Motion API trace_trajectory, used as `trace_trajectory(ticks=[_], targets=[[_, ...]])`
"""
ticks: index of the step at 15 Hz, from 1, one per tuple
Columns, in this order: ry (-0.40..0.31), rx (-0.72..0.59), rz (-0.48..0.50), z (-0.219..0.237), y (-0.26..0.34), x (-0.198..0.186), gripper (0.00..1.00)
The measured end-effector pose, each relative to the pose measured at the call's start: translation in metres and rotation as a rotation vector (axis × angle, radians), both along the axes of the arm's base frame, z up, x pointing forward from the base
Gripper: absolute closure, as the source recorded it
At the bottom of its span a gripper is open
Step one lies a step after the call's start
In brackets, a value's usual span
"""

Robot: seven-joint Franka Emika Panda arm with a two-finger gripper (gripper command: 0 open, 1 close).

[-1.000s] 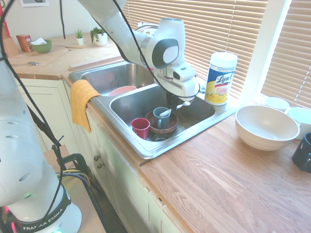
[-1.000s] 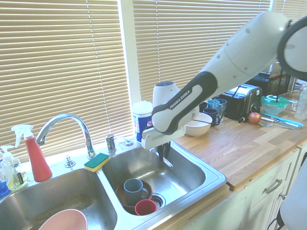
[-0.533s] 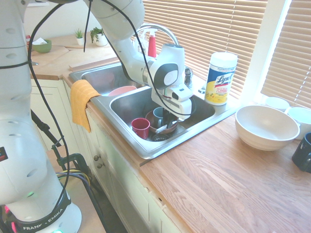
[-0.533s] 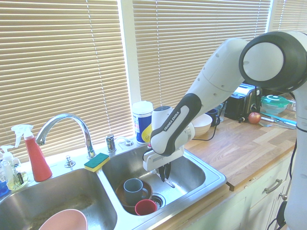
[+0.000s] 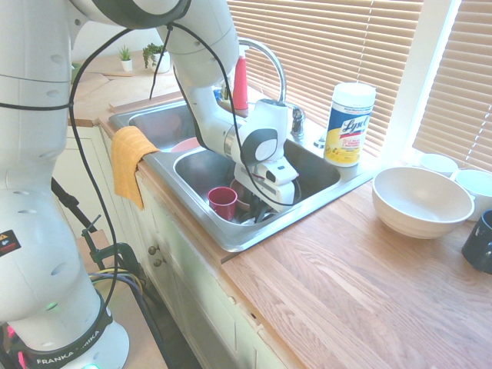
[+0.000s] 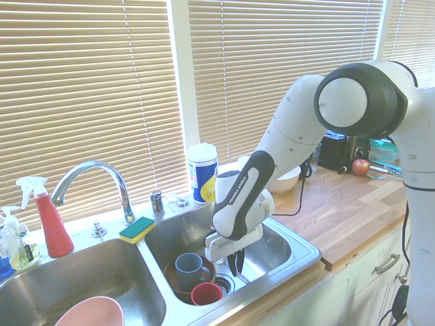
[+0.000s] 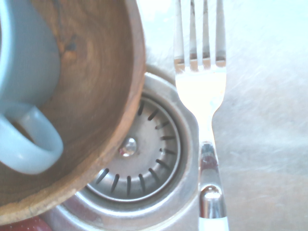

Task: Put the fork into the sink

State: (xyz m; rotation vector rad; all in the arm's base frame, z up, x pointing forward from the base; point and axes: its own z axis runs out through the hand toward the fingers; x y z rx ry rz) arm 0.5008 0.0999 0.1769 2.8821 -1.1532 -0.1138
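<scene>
The sink (image 6: 306,254) is a double-basin steel one. My gripper (image 6: 235,265) hangs low in its right basin (image 5: 327,178), just right of a brown bowl (image 6: 172,280) that holds a blue-grey mug (image 6: 188,265). It is shut on the fork (image 6: 240,276), whose silver head pokes out below the dark fingers close to the basin floor. In the wrist view the fork (image 7: 201,91) points its four tines away, beside the round drain strainer (image 7: 139,159) and the brown bowl (image 7: 96,96). From the first exterior view the wrist hides the fork.
A red cup (image 6: 205,293) stands in front of the brown bowl. A pink bowl (image 6: 92,314) lies in the left basin. A faucet (image 6: 88,173), sponge (image 6: 137,229) and wipes canister (image 5: 350,123) line the back rim. A white bowl (image 5: 421,200) sits on the counter, and a yellow cloth (image 5: 129,161) hangs over the front edge.
The gripper has come down with the fork from above the right basin to just above its floor near the drain, shifting toward the sink's front wall. The dishes have not moved.
</scene>
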Motion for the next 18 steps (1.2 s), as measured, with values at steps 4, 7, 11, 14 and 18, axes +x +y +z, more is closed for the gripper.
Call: trace_trajectory(ticks=[4, 7, 11, 14, 18], targets=[[0.026, -0.018, 0.005, -0.019, 0.0, 0.0, 0.0], [0.036, -0.033, 0.005, -0.027, -0.004, 0.001, 0.0], [0.024, -0.047, 0.004, -0.022, -0.008, 0.009, 0.0], [0.022, -0.051, 0.002, -0.021, -0.01, 0.011, 0.0], [-0.001, -0.051, -0.007, -0.008, -0.016, 0.016, 0.0]])
